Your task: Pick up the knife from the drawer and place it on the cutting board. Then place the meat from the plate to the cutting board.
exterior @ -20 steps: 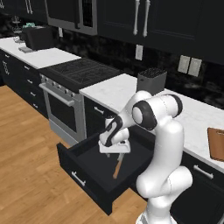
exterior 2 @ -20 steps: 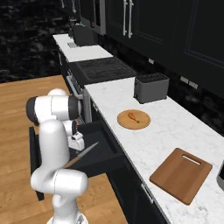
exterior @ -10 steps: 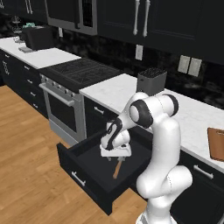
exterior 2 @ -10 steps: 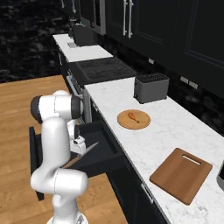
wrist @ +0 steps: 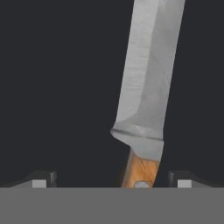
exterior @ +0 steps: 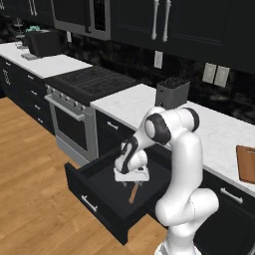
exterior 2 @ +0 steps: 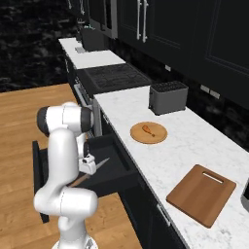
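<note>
The knife (wrist: 146, 74) lies flat on the dark floor of the open drawer (exterior: 97, 206), steel blade pointing away and tan wooden handle (wrist: 140, 173) nearest the hand. My gripper (wrist: 113, 180) hangs just above it, open, one fingertip on each side of the handle and neither touching. From the base, the gripper (exterior: 132, 182) reaches down into the drawer over the knife handle (exterior: 133, 193). The knife blade (exterior 2: 102, 163) shows beside the hand (exterior 2: 88, 165). On the white counter the cutting board (exterior 2: 202, 194) lies bare, and the meat (exterior 2: 146, 129) rests on a round wooden plate (exterior 2: 158, 136).
A dark knife block (exterior 2: 168, 96) stands behind the plate. The stove (exterior: 89, 79) is left of the drawer, with narrower drawers under the counter. The open drawer's front (exterior 2: 39, 180) juts over the wooden floor. One end of the cutting board (exterior: 246, 164) shows at the right edge.
The hand has sunk a little deeper into the drawer, closer to the knife. The jaws stay wide and the knife has not moved.
</note>
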Robot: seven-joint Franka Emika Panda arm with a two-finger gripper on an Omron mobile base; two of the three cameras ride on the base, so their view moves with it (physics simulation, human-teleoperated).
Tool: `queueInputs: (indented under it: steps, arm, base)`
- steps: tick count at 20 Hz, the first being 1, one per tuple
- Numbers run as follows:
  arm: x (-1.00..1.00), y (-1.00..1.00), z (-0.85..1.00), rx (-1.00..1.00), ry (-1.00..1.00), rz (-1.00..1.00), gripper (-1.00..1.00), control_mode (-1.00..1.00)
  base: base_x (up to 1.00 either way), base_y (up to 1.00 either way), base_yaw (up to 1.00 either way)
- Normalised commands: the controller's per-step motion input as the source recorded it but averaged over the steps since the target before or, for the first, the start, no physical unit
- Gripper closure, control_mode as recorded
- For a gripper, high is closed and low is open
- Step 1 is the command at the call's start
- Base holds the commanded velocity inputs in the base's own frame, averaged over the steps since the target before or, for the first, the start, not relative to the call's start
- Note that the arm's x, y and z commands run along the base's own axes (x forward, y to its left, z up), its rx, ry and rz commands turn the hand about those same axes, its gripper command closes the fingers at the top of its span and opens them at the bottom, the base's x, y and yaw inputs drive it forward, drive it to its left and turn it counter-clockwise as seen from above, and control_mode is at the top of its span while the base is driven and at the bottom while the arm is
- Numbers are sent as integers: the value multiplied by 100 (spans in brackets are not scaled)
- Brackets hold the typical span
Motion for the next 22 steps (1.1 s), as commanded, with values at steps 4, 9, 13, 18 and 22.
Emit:
queueInputs:
  steps: [4, 9, 13, 18, 22]
  arm:
    - [0, 0, -35, 0, 0, 0, -100, -100]
    - [0, 0, -44, 0, 0, 0, -100, -100]
    - [-1, 0, -47, 0, 0, 0, -100, -100]
    - [-3, 0, -30, 2, -6, 0, -100, -100]
    - [-15, 0, -27, 5, -14, 0, -100, -100]
  base:
    - [0, 0, 0]
    - [0, 0, 0]
    - [0, 0, 0]
    - [0, 0, 0]
    - [0, 0, 0]
